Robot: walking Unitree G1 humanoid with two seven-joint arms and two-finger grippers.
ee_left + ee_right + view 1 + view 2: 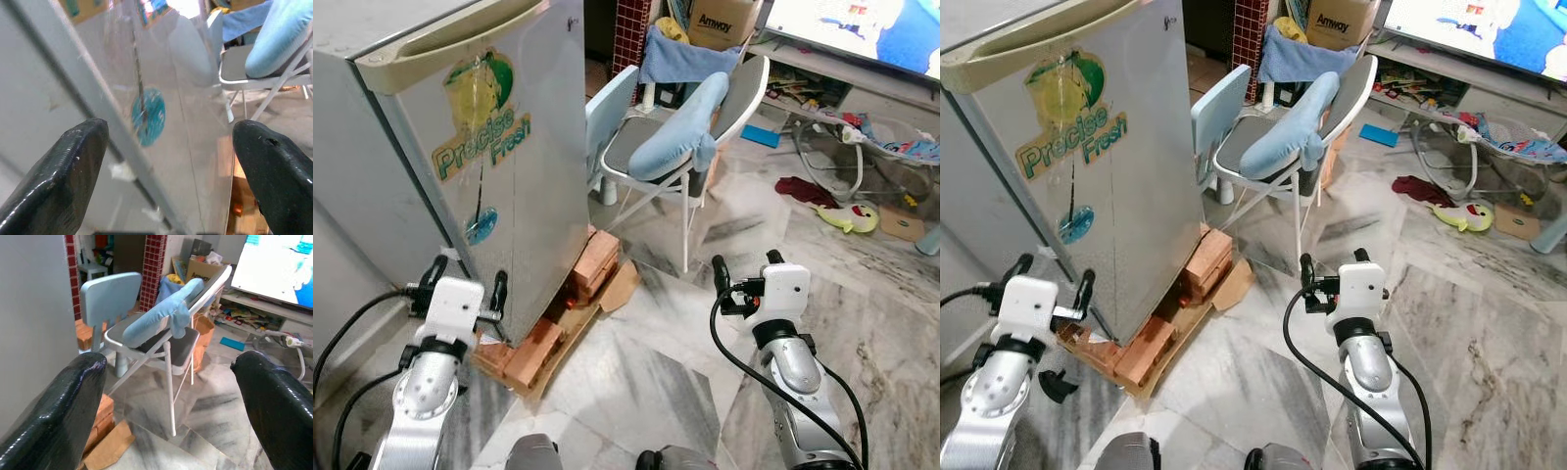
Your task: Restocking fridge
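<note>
So on our left we've got the fridge (480, 166), door closed, sitting up on a stack of bricks (540, 345) with a bit of cardboard (617, 287) tucked under them. Our guess is that's to keep it off the marble floor (656, 392) and level. Nothing to restock with is in either gripper.

The left gripper (460, 289) is moving at the near lower corner of the fridge, fingers spread wide with nothing between them. From the wrist camera the fingers (54, 176) straddle the door's edge seam, which looks to us like lining up to pull the door open, since the handle lip runs along the top and the seam is what's in reach down here.

Further right and farther back, a folding chair (675, 147) with a light blue cushion (680, 132) stands just beside the fridge, so the door's swing may be tight.

The right gripper (744, 269) hangs over bare floor, well apart from everything, also spread wide and empty, probably just waiting. Far right there's toy clutter (847, 215).
</note>
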